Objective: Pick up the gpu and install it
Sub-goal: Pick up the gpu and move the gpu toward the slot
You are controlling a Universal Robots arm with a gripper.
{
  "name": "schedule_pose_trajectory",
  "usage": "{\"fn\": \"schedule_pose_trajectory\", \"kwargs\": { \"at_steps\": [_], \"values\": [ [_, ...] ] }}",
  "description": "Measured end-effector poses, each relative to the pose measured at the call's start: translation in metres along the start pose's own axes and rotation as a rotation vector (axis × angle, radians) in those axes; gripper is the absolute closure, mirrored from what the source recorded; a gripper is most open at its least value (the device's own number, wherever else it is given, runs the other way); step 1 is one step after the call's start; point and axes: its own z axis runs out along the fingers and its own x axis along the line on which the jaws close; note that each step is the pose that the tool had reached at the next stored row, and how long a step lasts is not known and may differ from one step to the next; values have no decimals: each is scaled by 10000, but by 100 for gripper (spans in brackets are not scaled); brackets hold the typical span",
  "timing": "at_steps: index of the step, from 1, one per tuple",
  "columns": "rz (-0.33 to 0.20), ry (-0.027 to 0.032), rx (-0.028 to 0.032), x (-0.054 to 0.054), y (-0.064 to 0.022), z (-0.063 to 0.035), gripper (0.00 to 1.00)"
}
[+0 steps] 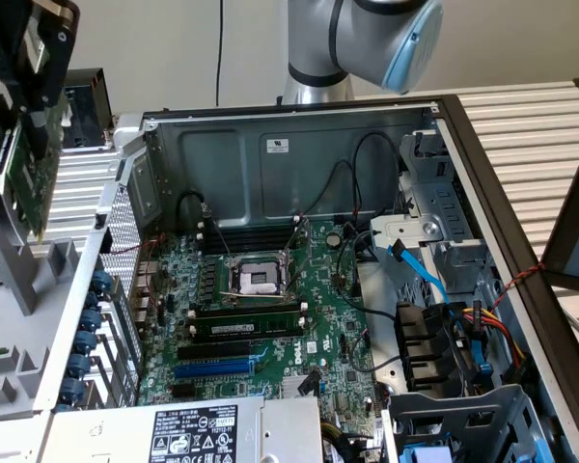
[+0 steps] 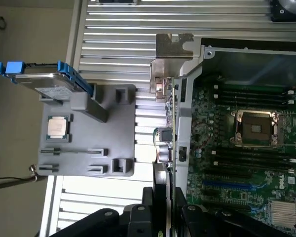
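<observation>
Green gpu (image 1: 24, 178) clamped edge-on in gripper (image 2: 170, 200), raised outside case (image 1: 261, 159), on the exterior view's left of case, motherboard (image 1: 338, 328) inside case.

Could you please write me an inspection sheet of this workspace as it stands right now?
Surface: slatted metal table, bearing an open computer case and a grey parts holder.
Job's things: gpu held in the air outside the case, at the exterior view's left; not seated in the motherboard.
Clutter: processor chip and hard drive on the holder.
Grippers: gripper shut on the gpu.
Cables: blue data cable and coloured power wires inside the case.
Surroundings: robot arm, pale wall.
</observation>
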Motion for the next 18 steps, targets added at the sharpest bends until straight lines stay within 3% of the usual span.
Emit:
{"fn": "schedule_pose_trajectory", "kwargs": {
  "at_steps": [3,8,18],
  "values": [
    [15,79,-4,-123,-6,-11,73],
    [28,151,-7,-340,-18,-32,73],
    [32,177,-11,-794,-42,-74,73]
  ]
}}
